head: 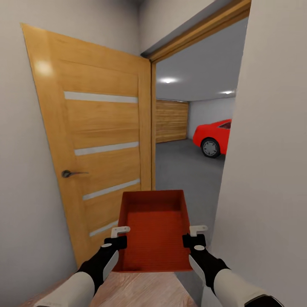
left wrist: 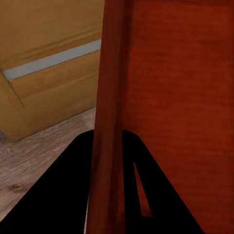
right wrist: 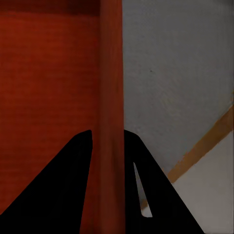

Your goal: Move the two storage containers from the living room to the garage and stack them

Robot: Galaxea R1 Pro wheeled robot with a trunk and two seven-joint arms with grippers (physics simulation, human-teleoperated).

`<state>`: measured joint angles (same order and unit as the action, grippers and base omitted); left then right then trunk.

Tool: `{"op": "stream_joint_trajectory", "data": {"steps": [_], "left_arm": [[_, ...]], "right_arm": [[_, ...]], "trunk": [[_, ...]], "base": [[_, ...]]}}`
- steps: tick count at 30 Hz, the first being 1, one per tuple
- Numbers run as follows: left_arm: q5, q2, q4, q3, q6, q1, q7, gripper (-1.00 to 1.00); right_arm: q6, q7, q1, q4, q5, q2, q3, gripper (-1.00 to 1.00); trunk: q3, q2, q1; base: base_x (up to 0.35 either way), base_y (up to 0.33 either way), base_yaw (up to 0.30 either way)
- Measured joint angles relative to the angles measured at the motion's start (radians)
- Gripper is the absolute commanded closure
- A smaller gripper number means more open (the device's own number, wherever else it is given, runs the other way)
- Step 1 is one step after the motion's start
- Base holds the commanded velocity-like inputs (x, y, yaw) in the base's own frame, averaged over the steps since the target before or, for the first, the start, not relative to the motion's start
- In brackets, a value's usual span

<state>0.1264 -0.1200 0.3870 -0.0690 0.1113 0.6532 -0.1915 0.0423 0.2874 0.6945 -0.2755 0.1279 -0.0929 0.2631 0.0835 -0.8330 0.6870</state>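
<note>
Standing at a doorway, the robot has an open wooden door (head: 102, 140) at left; the left gripper (head: 119, 237) has its fingers (left wrist: 68, 195) closed on the left wall of an orange-red storage container (head: 154, 232) held in the air between both arms, the right gripper (head: 192, 235) clamping the right wall. Beyond lie the garage's grey floor (head: 183, 166) and a red car (head: 213, 135).

Orange-red ribbed container (head: 154, 230); tan door (head: 98, 145), pale stripes; red car (head: 213, 136).
</note>
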Motion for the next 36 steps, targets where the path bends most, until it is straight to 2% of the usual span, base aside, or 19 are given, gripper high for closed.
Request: {"op": "stream_joint_trajectory", "data": {"steps": [8,25,36], "left_arm": [[0.000,0.000,0.000,-0.001,0.000,0.000,0.000,1.00],[0.001,0.000,-0.001,-0.001,0.000,0.000,-0.001,1.00],[0.000,-0.001,0.000,-0.001,0.000,0.000,-0.001,1.00]], "right_arm": [[0.001,0.000,0.000,0.001,0.000,0.000,0.000,1.00],[0.001,-0.001,0.000,0.001,0.000,0.000,-0.001,1.00],[0.001,-0.001,0.000,0.000,0.000,0.001,0.000,1.00]], "trunk": [[0.000,0.000,0.000],[0.000,0.000,0.000],[0.000,0.000,0.000]], "base": [[0.315,0.099,-0.018],[0.316,0.081,-0.262],[0.317,0.073,-0.074]]}}
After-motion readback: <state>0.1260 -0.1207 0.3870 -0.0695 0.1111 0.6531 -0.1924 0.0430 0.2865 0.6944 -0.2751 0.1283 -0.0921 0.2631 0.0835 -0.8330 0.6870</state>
